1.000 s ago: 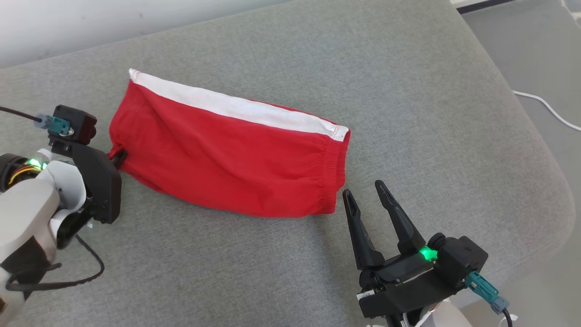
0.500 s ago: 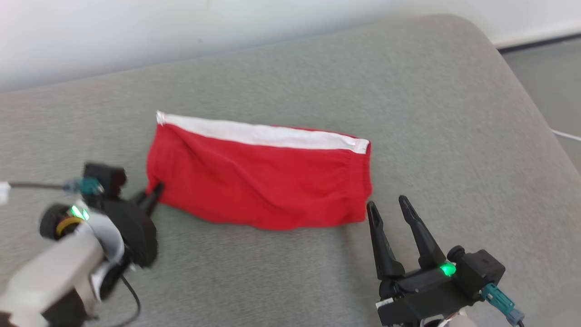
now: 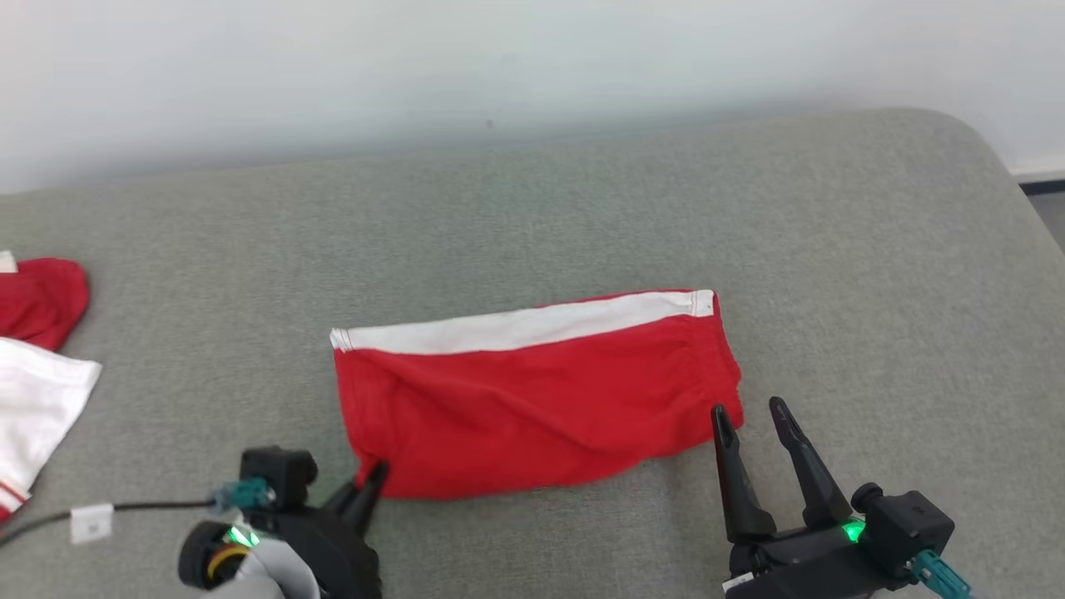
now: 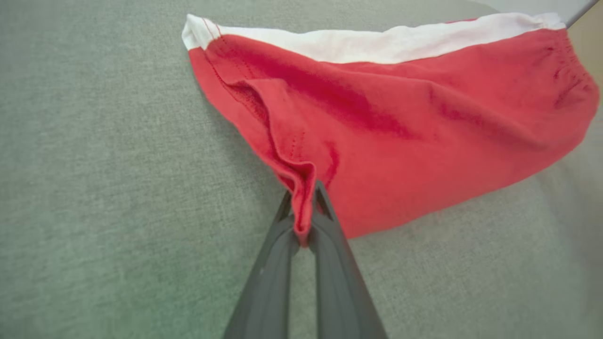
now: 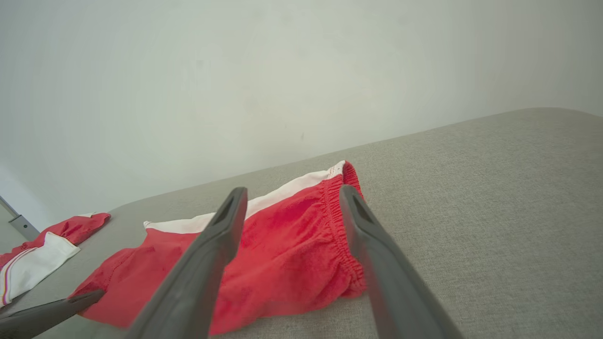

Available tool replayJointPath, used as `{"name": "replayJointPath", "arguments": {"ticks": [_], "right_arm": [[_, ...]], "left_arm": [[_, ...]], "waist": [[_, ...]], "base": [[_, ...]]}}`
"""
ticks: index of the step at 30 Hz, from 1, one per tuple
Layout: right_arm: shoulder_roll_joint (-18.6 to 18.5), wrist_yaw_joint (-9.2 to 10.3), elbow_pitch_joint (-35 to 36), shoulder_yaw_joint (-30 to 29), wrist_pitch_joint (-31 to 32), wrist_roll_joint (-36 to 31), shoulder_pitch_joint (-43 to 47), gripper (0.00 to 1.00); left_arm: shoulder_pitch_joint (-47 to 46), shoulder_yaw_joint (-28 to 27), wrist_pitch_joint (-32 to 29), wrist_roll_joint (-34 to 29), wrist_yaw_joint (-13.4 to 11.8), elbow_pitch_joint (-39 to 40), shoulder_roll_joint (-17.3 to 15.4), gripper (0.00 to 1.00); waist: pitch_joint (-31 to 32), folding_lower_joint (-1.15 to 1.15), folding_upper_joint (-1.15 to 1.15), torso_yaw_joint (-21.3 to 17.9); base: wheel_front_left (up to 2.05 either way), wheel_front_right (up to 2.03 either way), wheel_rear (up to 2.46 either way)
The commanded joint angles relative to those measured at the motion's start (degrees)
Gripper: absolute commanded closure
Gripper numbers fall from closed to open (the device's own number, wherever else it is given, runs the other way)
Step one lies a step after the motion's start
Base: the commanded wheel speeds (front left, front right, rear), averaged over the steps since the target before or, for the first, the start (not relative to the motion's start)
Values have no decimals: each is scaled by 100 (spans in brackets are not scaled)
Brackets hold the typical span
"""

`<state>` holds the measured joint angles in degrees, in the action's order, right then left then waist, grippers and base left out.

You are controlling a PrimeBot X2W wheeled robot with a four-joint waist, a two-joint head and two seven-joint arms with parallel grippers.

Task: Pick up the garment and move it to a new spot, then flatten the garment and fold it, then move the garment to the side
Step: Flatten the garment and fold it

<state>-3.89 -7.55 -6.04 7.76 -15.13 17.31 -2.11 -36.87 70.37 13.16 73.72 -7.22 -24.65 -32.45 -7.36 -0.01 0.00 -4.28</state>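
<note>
The red shorts (image 3: pixel 532 399) lie at the centre of the grey upholstered seat (image 3: pixel 582 208), doubled over into one long panel. Their white side stripe (image 3: pixel 524 326) runs along the 12 o'clock edge and the gathered waistband (image 3: pixel 720 358) sits at the 3 o'clock end. The panel looks mostly flat apart from a few soft creases, so picking up, relocating and flattening appear done, and at least one fold seems to be in. The left end effector (image 3: pixel 372 480), at 7 o'clock, is clenched on the hem corner of the shorts; the left wrist view shows a ridge of red cloth pinched between its fingers (image 4: pixel 325 221). The right end effector (image 3: pixel 747 409), at 5 o'clock, stands released with its fingers spread just beside the waistband corner, and whether it touches the cloth is hard to tell. What probably remains is another fold, if needed, and moving the shorts aside. More red and white clothing (image 3: pixel 37 366) lies at the seat's 9 o'clock edge.
</note>
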Motion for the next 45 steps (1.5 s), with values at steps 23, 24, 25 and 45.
{"name": "replayJointPath", "arguments": {"ticks": [23,24,25,45], "right_arm": [[-49,13,73,-329,-1,-91,260,0],[-44,13,78,-352,-2,-96,265,0],[-40,13,86,-374,-1,-109,273,0],[79,13,167,-853,-1,-93,585,0]], "left_arm": [[1707,-3041,205,-2844,-1053,1204,330,0],[1831,-3265,205,-3075,-1043,1288,334,0],[1960,-3507,206,-3264,-1075,1376,362,0],[3988,-6405,207,-5755,-371,2487,1226,0]], "waist": [[395,1,0,448],[416,1,0,464],[438,1,0,482],[811,1,0,769]], "base": [[0,0,0],[0,0,0],[0,0,0],[0,0,0]]}}
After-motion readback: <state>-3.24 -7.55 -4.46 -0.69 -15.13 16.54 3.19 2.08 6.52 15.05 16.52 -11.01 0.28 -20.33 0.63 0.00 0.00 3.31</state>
